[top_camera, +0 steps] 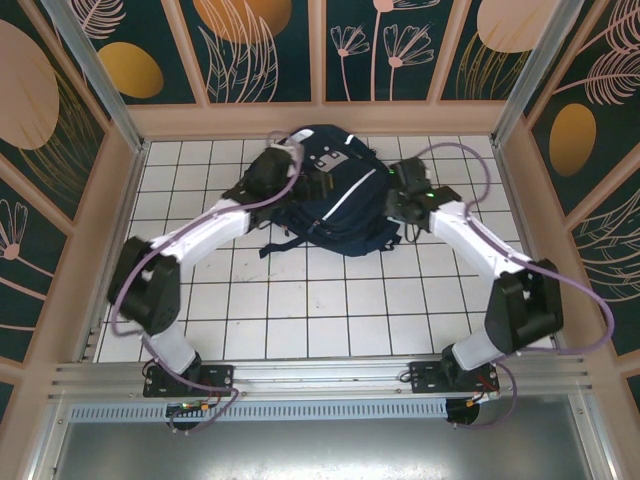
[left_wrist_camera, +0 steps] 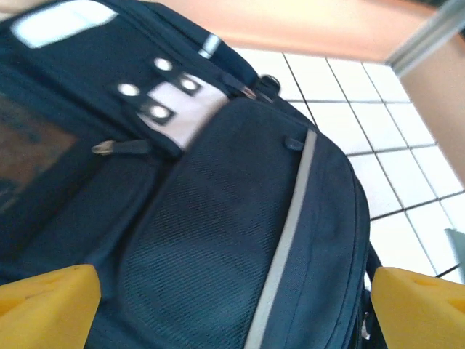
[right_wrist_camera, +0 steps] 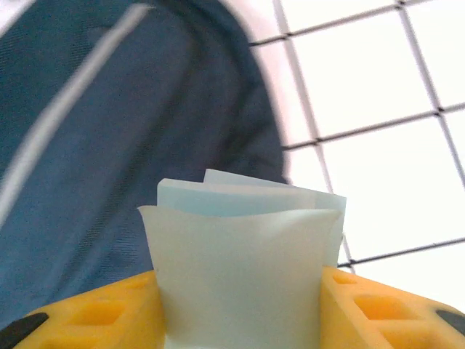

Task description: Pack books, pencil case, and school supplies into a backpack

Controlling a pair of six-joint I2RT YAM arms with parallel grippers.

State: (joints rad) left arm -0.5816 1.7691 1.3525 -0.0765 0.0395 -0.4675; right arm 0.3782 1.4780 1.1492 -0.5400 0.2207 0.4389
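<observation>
Tiled table bears backpack; left gripper spread; wrist view shows right gripper pinching pale-blue sheets.

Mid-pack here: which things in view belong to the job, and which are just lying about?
Part of the job:
- backpack, lying on the table
- pale-blue flat piece, clamped in the right gripper next to the backpack
- left gripper, open over the backpack's front

Not part of it:
- tiled table
- patterned walls
</observation>
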